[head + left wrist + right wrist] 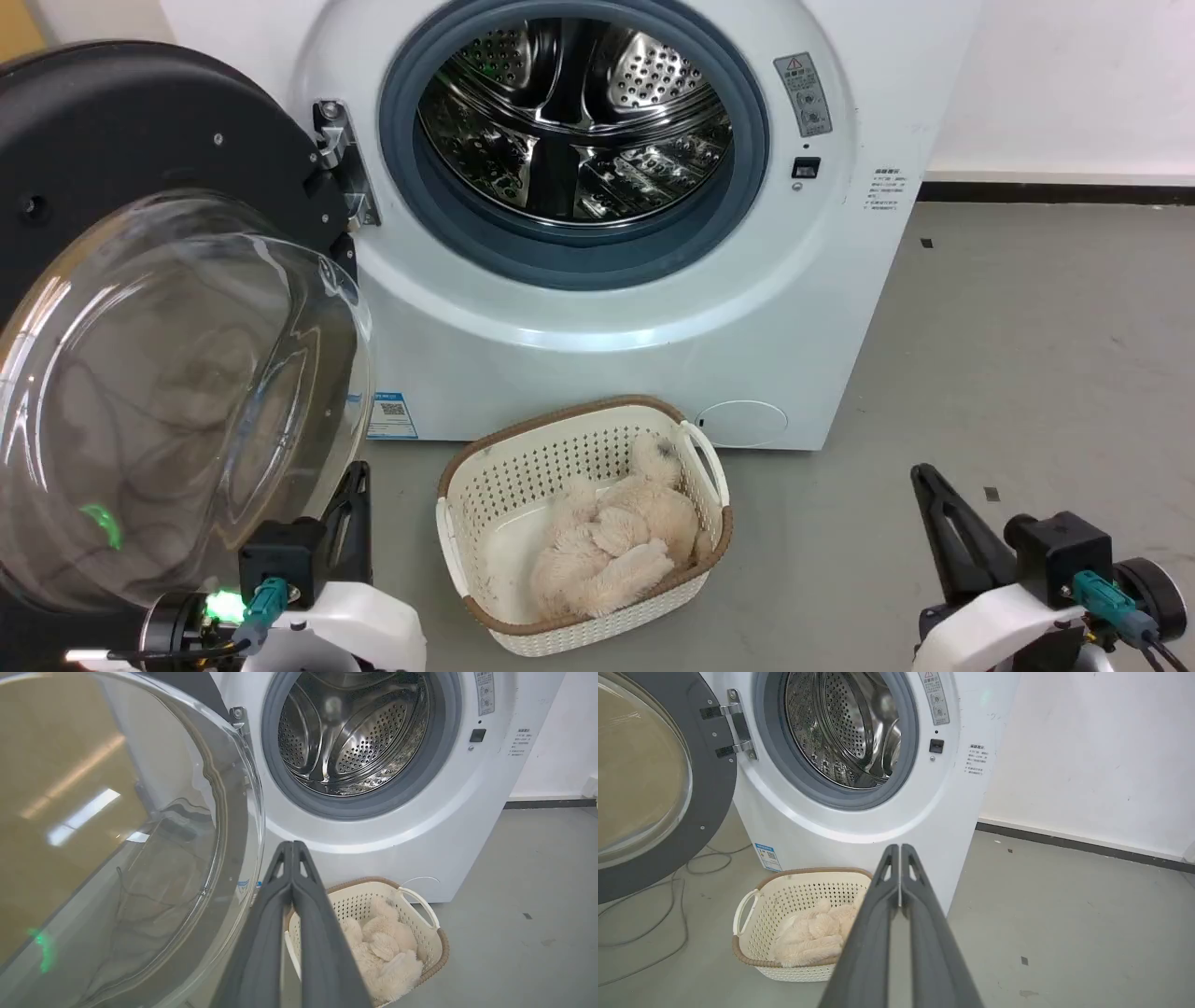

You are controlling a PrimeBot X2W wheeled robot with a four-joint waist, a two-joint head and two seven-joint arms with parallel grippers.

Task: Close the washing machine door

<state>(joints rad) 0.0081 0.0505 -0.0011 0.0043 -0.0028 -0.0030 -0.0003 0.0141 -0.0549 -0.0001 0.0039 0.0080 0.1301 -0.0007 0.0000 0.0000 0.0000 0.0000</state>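
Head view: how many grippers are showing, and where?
2. The left gripper sits lower left, beside the open door; the right gripper sits lower right, above the floor. Both are shut, holding nothing.

White perforated basket (523, 476) on grey floor (1027, 355), fluffy cream cloth (616, 551) inside, white wall (1074, 84) behind

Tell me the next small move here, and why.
Probably open both pincers: the door stands wide open on its hinge, and both pincers are still shut, the left one beside its glass.
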